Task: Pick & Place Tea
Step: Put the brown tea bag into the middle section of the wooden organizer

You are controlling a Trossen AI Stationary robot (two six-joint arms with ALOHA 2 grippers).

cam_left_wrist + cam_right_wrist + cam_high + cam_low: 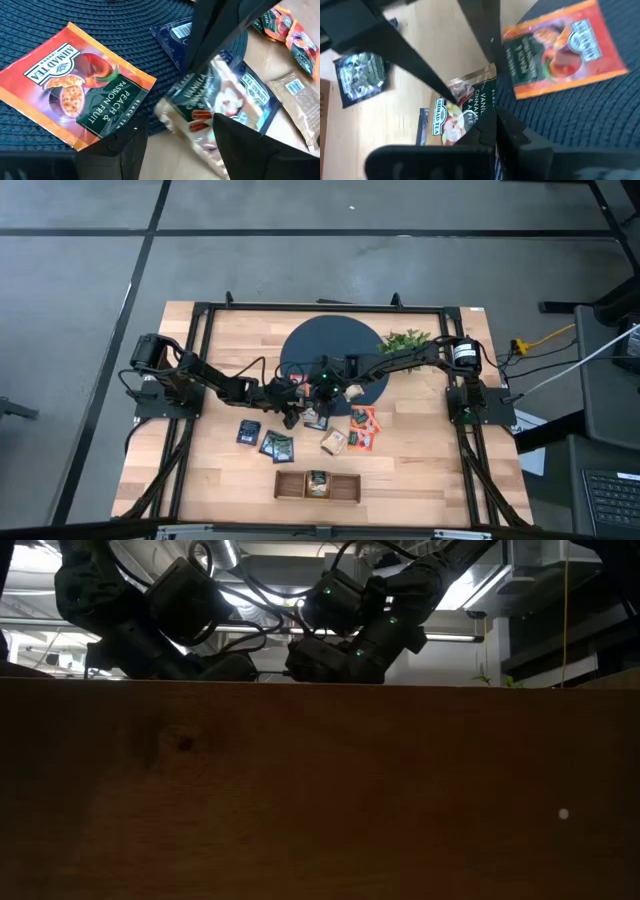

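A beige tea sachet (456, 111), printed vanilla, cinnamon and apple, is in my shut right gripper (495, 131) at the near edge of the round dark mat (330, 350). My left gripper (177, 131) is open, with one finger on each side of that beige sachet (210, 102). I cannot tell whether those fingers touch it. An orange peach sachet (75, 85) lies flat on the mat beside them. Under the beige sachet, a navy sachet (175, 35) rests partly on the mat and partly on the wood. My right gripper pinches the beige sachet by one edge (481, 116) between its two fingers. The fingers (215, 35) slant down at it from the table's far right. The sachet sits tilted over the navy sachet; I cannot tell whether its lower end is clear of the table.
Other sachets lie on the wood nearer the front: navy ones (248, 432) (277, 445), a beige one (333, 442) and orange ones (362, 420). A narrow wooden tray (290, 485) at the near edge holds a sachet in its middle compartment. A green plant (405, 340) stands at the far right.
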